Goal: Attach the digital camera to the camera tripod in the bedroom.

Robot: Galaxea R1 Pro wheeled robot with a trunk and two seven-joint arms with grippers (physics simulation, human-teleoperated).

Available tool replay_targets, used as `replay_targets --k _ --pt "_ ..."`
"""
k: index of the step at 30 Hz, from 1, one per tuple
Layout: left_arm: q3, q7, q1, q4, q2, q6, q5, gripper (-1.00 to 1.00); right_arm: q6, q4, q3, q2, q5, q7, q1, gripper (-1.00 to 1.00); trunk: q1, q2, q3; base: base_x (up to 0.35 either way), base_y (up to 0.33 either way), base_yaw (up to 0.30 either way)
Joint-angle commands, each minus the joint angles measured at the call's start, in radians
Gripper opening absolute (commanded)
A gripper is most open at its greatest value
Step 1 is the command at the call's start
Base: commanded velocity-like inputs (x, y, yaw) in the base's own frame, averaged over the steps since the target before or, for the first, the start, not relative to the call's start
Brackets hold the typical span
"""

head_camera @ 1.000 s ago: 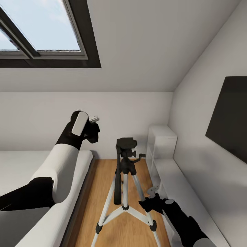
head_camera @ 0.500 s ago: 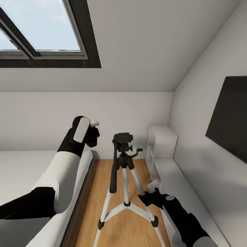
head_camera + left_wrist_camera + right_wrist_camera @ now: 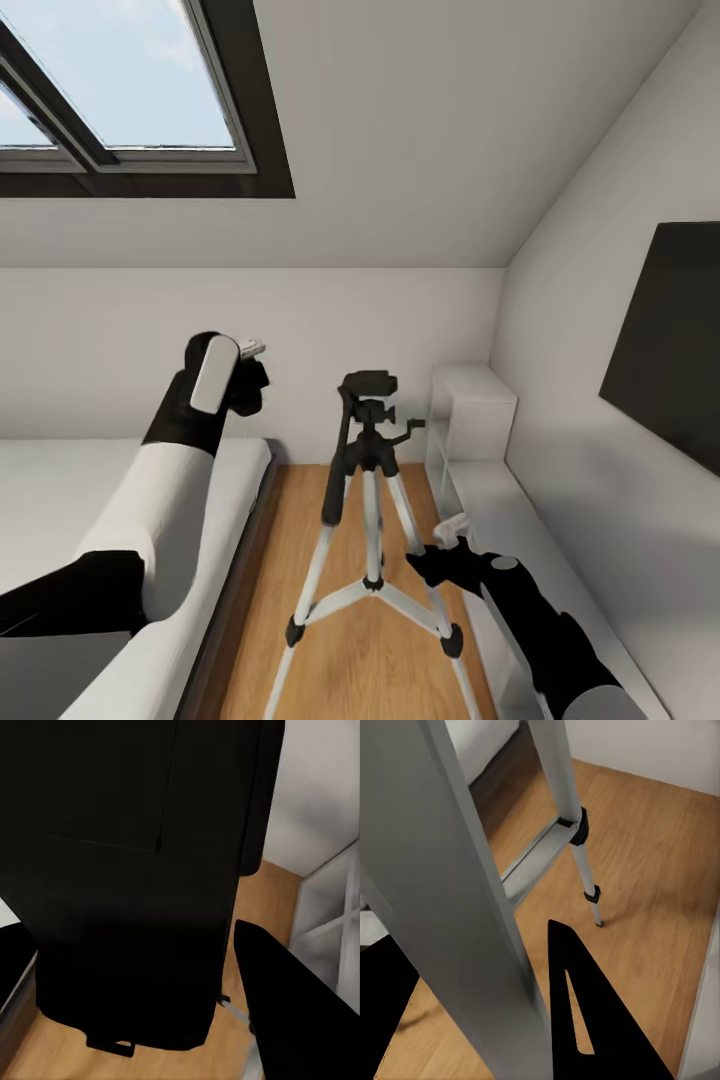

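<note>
Two arms frame the camera tripod (image 3: 371, 520), which stands on the light wood floor (image 3: 360, 660) of the bedroom between the bed (image 3: 60, 500) and a low white shelf unit (image 3: 470, 420). The left arm is raised with the forearm angled up, and the left gripper (image 3: 250, 375) sits level with the tripod's black pan head, off to its left and clear of it. In the left wrist view a big black boxy shape, apparently the digital camera (image 3: 127, 885), sits right up against the lens with one finger (image 3: 289, 1012) beside it, so the claw looks closed on it (can't see the contact itself). The right arm reaches in low, with the right gripper (image 3: 440, 560) just beside the tripod's right leg. In the right wrist view that silver leg (image 3: 457, 907) runs between the fingers (image 3: 585, 1020); whether they pinch it can't be told. Skylight (image 3: 110, 90) overhead, black wall TV (image 3: 670, 340) on the right.
</note>
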Motion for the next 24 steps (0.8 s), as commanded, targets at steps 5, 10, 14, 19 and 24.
replay_targets --k 5,10,14,19,24 --pt "0.003 -0.043 0.03 0.01 0.13 -0.066 0.014 -1.0 0.092 -0.124 -0.034 -0.001 -0.044 0.025 0.0 -1.0 0.0 -0.001 0.0 0.0 0.0 0.0" --pt "0.003 -0.13 0.04 0.069 0.16 -0.093 0.013 -1.0 0.126 -0.149 -0.04 -0.003 -0.08 0.035 0.0 -1.0 0.0 -0.001 0.0 0.0 0.0 0.0" --pt "0.003 -0.184 0.041 0.129 0.172 -0.1 0.013 -1.0 0.135 -0.168 -0.041 -0.004 -0.087 0.038 0.0 -1.0 0.0 -0.001 0.0 0.0 0.0 0.0" --pt "0.003 -0.25 0.042 0.223 0.185 -0.133 0.013 -1.0 0.138 -0.178 -0.042 -0.004 -0.09 0.04 0.0 -1.0 0.0 -0.001 0.0 0.0 0.0 0.0" --pt "0.003 -0.347 0.042 0.331 0.207 -0.195 0.013 -1.0 0.139 -0.178 -0.042 -0.004 -0.087 0.039 0.0 -1.0 0.0 -0.001 0.0 -0.207 0.012 0.0"
